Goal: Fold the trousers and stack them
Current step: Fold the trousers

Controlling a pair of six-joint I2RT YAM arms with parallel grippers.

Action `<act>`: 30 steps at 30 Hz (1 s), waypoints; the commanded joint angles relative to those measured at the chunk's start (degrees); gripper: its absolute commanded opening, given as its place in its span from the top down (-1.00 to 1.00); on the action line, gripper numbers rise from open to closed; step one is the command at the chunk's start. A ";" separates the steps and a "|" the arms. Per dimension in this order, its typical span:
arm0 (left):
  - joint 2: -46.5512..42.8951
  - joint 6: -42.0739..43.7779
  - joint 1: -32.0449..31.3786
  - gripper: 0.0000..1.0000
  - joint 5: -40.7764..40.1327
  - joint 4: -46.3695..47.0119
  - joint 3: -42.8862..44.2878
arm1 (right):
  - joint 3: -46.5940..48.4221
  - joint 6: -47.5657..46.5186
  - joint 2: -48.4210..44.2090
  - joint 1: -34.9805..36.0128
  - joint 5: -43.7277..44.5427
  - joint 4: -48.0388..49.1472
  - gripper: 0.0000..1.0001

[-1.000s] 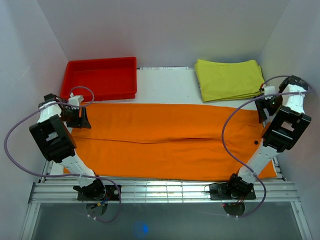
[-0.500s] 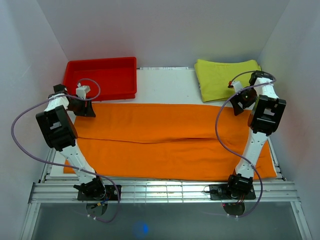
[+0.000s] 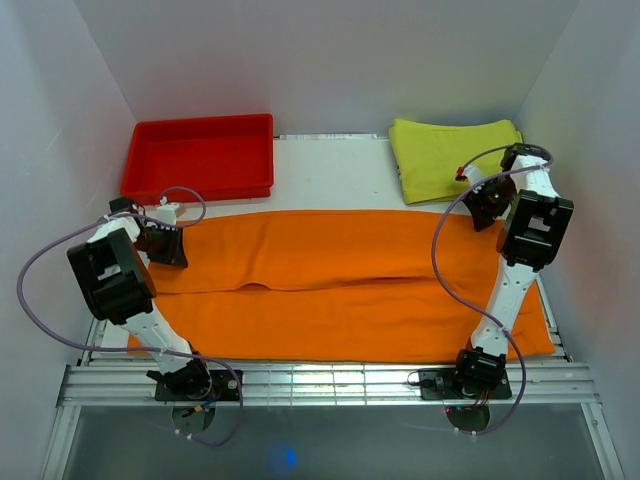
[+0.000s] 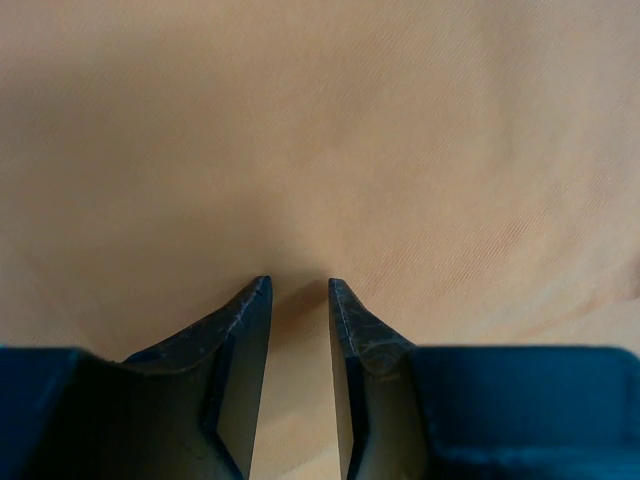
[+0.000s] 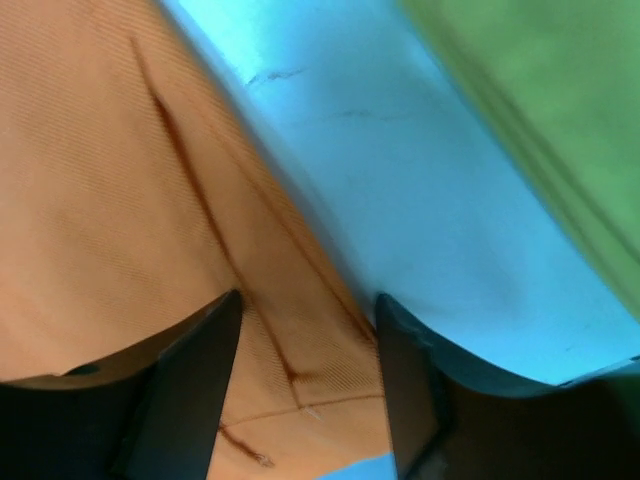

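Observation:
The orange trousers [image 3: 340,280] lie spread flat across the table, the legs running left to right. My left gripper [image 3: 170,247] is at their far left corner. In the left wrist view [image 4: 297,285] its jaws are nearly together, with orange fabric [image 4: 320,130] beneath them. My right gripper [image 3: 483,205] is at the far right corner. In the right wrist view [image 5: 305,310] its jaws stand wide apart over the hemmed corner [image 5: 100,200], holding nothing.
A red tray [image 3: 200,121] stands at the back left. A folded yellow-green cloth [image 3: 455,155] lies at the back right and also shows in the right wrist view [image 5: 560,120]. White walls close in on the left, back and right.
My left gripper has moved toward the near edge, dragging the far left corner with it, and a small wrinkle has formed along the seam. My right gripper swung in to the far right corner and is now closing.

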 commanded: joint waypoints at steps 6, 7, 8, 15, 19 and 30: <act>-4.12 7.09 4.54 0.04 -0.48 -11.45 4.19 | -6.98 -10.75 -0.34 -0.03 -2.61 -11.18 -0.02; -4.38 7.09 4.63 -0.04 -0.04 -11.81 5.68 | -7.42 -11.19 -0.79 -0.12 -2.35 -10.65 -0.04; -4.56 7.35 4.63 -0.21 2.14 -12.34 9.87 | -7.43 -11.46 -1.05 -0.12 -2.17 -10.47 -0.06; 4.03 12.18 4.45 -0.57 13.92 -15.68 32.91 | 3.11 -12.52 -1.23 -0.12 -4.80 -11.71 -0.39; 11.25 17.10 3.75 -0.58 15.86 -18.05 40.23 | 2.77 -11.99 -2.29 -0.03 -4.02 -9.24 -0.58; 26.55 31.78 0.50 -0.36 14.20 -28.69 50.52 | 2.24 -15.49 2.89 -0.65 -2.61 -7.30 -0.55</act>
